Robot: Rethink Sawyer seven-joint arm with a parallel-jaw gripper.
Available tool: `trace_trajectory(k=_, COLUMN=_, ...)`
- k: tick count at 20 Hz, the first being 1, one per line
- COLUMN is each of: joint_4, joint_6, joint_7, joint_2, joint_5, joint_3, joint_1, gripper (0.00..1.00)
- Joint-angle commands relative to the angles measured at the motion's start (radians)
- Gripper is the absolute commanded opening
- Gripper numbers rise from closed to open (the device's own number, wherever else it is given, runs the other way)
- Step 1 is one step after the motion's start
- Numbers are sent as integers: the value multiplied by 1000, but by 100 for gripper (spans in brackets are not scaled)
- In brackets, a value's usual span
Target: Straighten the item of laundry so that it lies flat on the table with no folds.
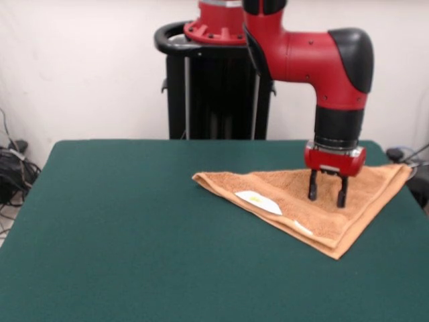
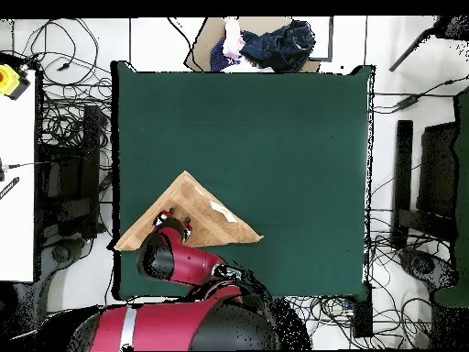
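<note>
I see even, soft room light in both views, with no glare on the table (image 1: 120,221). Only a faint shadow sits under the gripper (image 1: 327,196) on the towel (image 1: 315,201). The front view looks slightly soft throughout.

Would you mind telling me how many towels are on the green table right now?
1. The light orange towel lies folded into a triangle on the table, on the pedestal's side, under the robot's hand. The arm covers part of it in the overhead view.
</note>
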Motion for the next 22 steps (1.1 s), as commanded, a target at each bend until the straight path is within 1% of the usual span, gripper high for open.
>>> trace_trajectory(k=1, joint_4=-146, joint_6=-156, joint_7=333, joint_2=33, joint_5=33, joint_3=92, joint_1=-29, gripper=100)
trace_trajectory(k=11, joint_4=-147, joint_6=-149, joint_7=332, joint_2=13, joint_5=61, joint_3=82, joint_1=-20, gripper=100)
trace_trajectory(k=17, joint_4=-170, joint_6=-161, joint_7=325, joint_2=24, joint_5=57, joint_3=80, joint_1=-25, gripper=100)
trace_trajectory(k=22, joint_4=-161, joint_6=-122, joint_7=306, joint_2=-12, joint_5=104, joint_3=56, joint_1=-1, gripper=100)
